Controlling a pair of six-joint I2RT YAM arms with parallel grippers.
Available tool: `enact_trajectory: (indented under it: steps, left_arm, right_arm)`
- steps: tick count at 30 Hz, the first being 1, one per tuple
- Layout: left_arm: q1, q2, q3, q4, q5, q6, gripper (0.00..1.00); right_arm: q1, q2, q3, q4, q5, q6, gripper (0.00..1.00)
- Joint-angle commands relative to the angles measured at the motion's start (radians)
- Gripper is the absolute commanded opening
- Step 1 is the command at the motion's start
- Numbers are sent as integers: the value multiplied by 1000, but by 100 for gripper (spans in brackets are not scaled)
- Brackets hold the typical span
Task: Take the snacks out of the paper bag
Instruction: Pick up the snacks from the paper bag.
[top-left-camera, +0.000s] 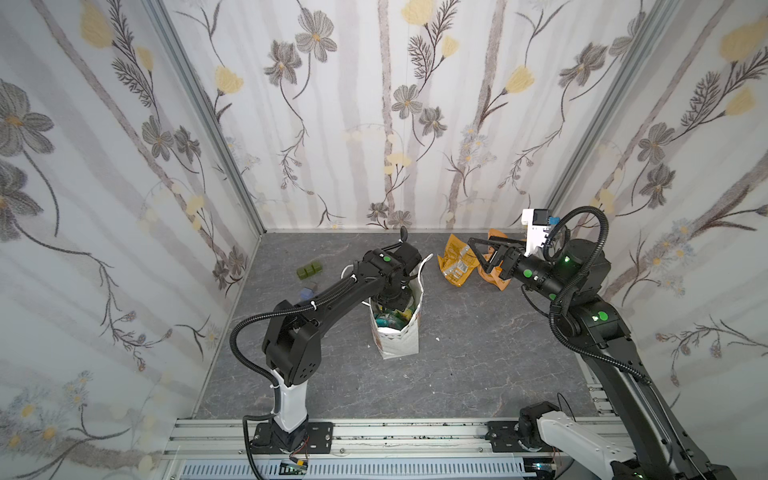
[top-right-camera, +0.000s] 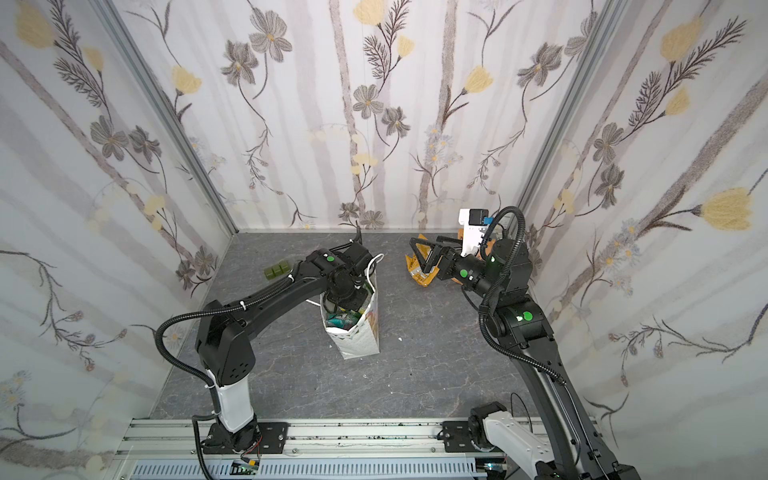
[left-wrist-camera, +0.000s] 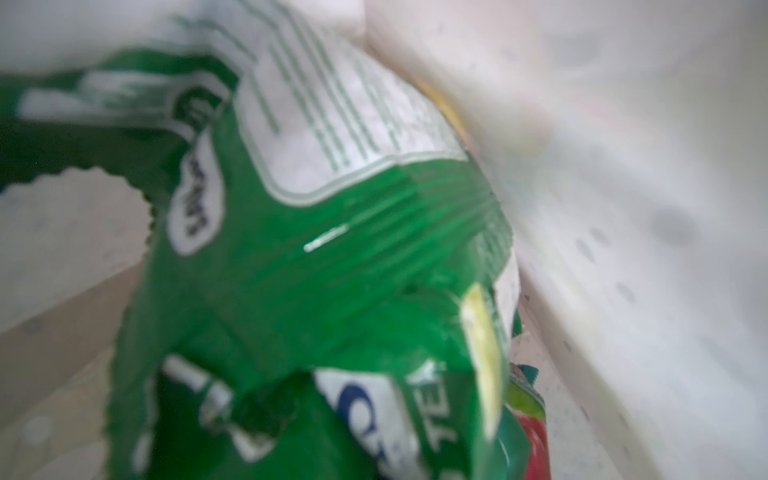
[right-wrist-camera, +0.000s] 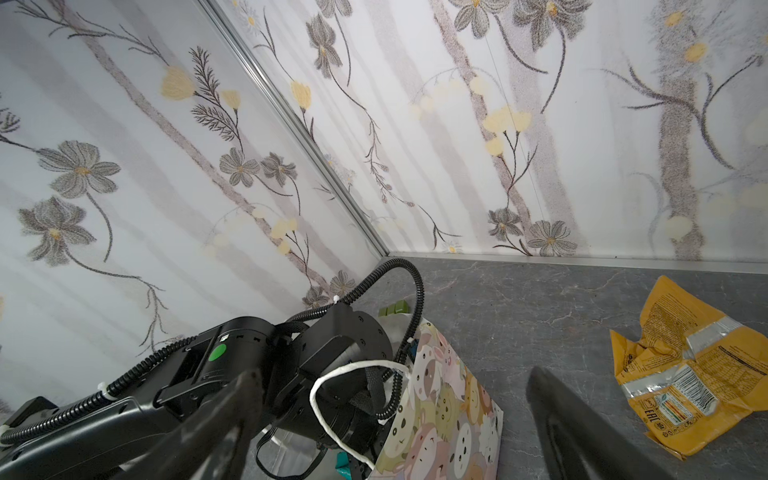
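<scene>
The white paper bag (top-left-camera: 399, 343) (top-right-camera: 360, 343) stands upright mid-table, with cartoon animals printed on one side (right-wrist-camera: 449, 407). My left gripper (top-left-camera: 391, 305) reaches down into its mouth. In the left wrist view a crumpled green-and-white snack packet (left-wrist-camera: 332, 249) fills the picture and bunches where the hidden fingers meet; the gripper is shut on it. A teal packet (top-left-camera: 384, 323) lies deeper in the bag. Two orange-yellow snacks (top-left-camera: 455, 259) (right-wrist-camera: 685, 374) lie on the table at the back right. My right gripper (top-left-camera: 484, 257) (right-wrist-camera: 390, 415) hovers over them, open and holding nothing.
Three small dark green blocks (top-left-camera: 309, 271) (top-right-camera: 277, 271) sit at the back left, with a small bluish thing (top-left-camera: 306, 293) beside the left arm. Flowered walls close in three sides. A metal rail (top-left-camera: 374, 436) runs along the front edge.
</scene>
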Motion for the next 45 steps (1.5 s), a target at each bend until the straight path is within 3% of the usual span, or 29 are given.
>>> enact_trajectory:
  steps: [1,11,17,22,29,45]
  left_arm:
    - [-2,-27,21,31,-20,2,6]
    - [-1,-20,25,44,-16,6,6]
    - [0,-17,30,47,6,4,5]
    - [-1,-19,27,47,7,12,5]
    - [-1,-25,33,52,22,11,5]
    - [-6,-88,-8,107,18,69,3]
  right_arm:
    - [1,3,3,16,12,1,99]
    - [20,19,-14,15,22,10,99]
    - [150,118,-106,142,-28,68,99]
    - [222,220,-114,117,-24,61,98]
    - [223,282,-114,58,90,82,97]
    - [198,388,-110,-6,119,117,99]
